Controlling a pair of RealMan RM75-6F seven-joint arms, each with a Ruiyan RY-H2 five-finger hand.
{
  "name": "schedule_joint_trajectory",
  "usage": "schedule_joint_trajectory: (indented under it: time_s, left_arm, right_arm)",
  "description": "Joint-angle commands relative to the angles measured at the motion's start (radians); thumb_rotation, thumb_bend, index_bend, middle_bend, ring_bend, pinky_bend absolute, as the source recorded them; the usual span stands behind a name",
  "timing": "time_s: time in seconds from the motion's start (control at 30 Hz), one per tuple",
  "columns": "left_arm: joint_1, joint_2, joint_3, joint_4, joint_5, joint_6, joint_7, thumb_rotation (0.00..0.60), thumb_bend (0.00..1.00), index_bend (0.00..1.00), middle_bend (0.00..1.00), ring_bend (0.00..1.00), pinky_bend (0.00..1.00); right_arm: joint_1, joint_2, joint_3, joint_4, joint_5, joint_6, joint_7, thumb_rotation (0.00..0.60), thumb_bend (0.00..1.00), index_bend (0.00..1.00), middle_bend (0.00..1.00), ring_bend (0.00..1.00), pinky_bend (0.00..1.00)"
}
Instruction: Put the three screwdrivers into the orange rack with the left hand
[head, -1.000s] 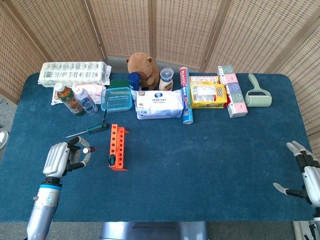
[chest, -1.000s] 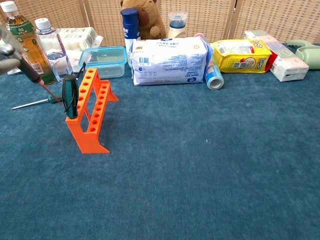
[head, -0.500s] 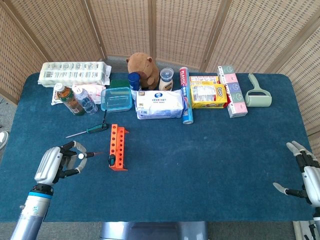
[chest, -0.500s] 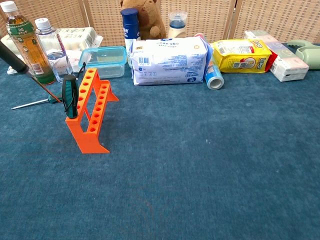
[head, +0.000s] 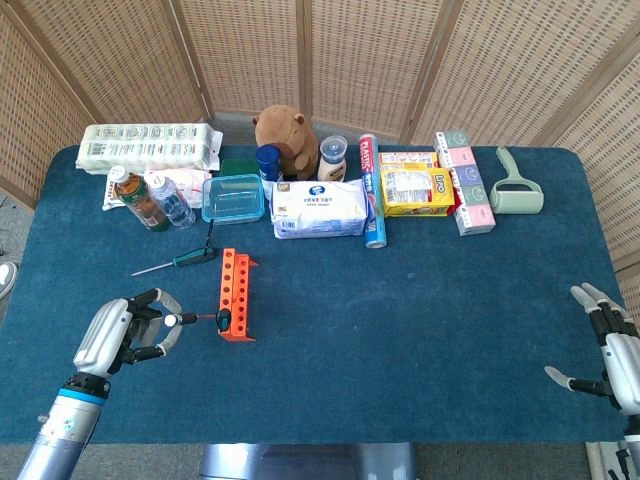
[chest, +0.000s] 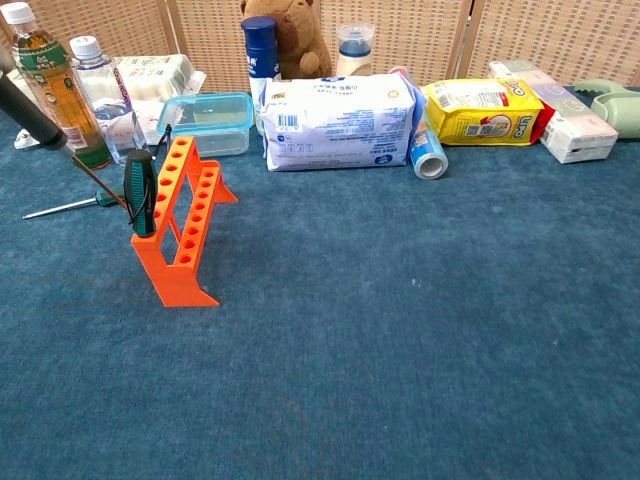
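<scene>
My left hand (head: 125, 335) is pinching a screwdriver (chest: 45, 117), tip beside the rack (head: 236, 295) on the desk (head: 400, 320). One screwdriver is standing in the rack's near end; another is lying behind. Right hand (head: 610, 355) is resting spread.

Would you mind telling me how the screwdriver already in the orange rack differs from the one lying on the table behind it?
The racked screwdriver stands upright in the orange rack's near end; the loose screwdriver lies flat on the table. The racked one shows only its handle; the loose one's thin shaft is exposed. Both have dark green-and-black handles.
</scene>
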Motion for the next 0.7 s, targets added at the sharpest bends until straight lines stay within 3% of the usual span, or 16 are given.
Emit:
schedule_joint_trajectory:
  time_s: [0.03, 0.7]
  left_arm:
    - [-0.002, -0.004, -0.004, -0.003, 0.000, 0.002, 0.005, 0.600, 0.45, 0.58, 0.89, 0.79, 0.89]
    - [-0.054, -0.065, -0.045, 0.028, -0.080, -0.042, 0.018, 0.600, 0.45, 0.58, 0.89, 0.79, 0.89]
  right_arm:
    - [0.000, 0.000, 0.000, 0.000, 0.000, 0.000, 0.001, 0.600, 0.00, 0.00, 0.04, 0.00, 0.00]
    - [-0.001, 0.005, 0.001, 0.005, 0.001, 0.001, 0.014, 0.600, 0.00, 0.00, 0.04, 0.00, 0.00]
